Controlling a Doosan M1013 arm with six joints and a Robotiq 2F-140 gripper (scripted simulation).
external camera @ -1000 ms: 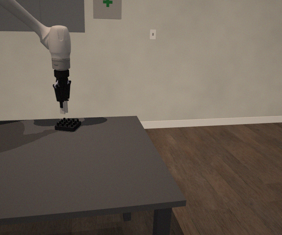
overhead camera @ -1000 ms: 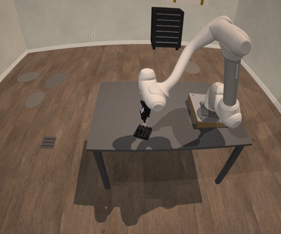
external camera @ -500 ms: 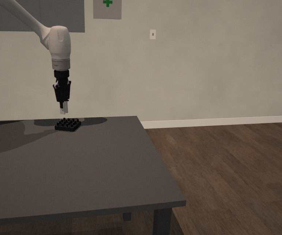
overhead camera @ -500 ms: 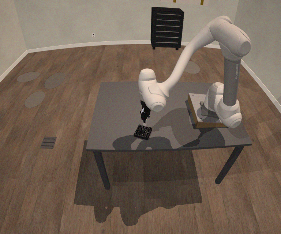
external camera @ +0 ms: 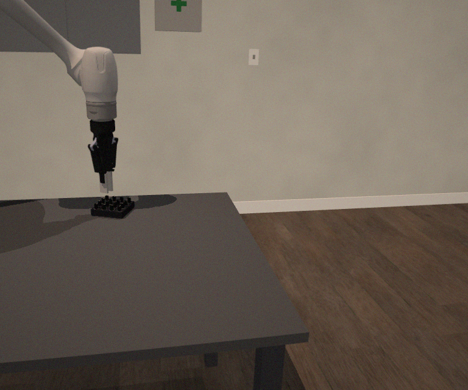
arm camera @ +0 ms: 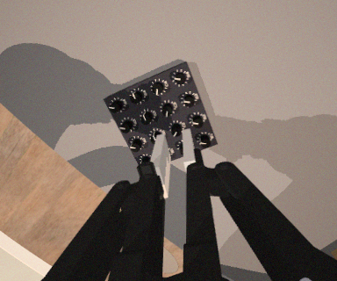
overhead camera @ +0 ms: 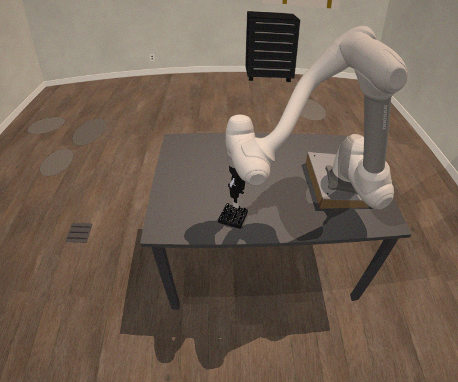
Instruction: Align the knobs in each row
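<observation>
The black knob box [overhead camera: 232, 215] stands on its feet on the grey table, near the front edge in the top view. It also shows in the exterior view [external camera: 113, 206] and in the wrist view [arm camera: 161, 114], where it carries four rows of small black knobs with white marks. The lines and names are too small to read. My gripper [overhead camera: 235, 202] [external camera: 106, 184] points straight down and hovers a little above the box. Its fingers are nearly shut, with a narrow gap and nothing between them. They touch no knob.
The arm's base stands on a wood-edged plate [overhead camera: 336, 185] at the table's right side. A black drawer cabinet [overhead camera: 272, 45] stands far off by the back wall. The table's front edge [overhead camera: 262, 242] lies close to the box.
</observation>
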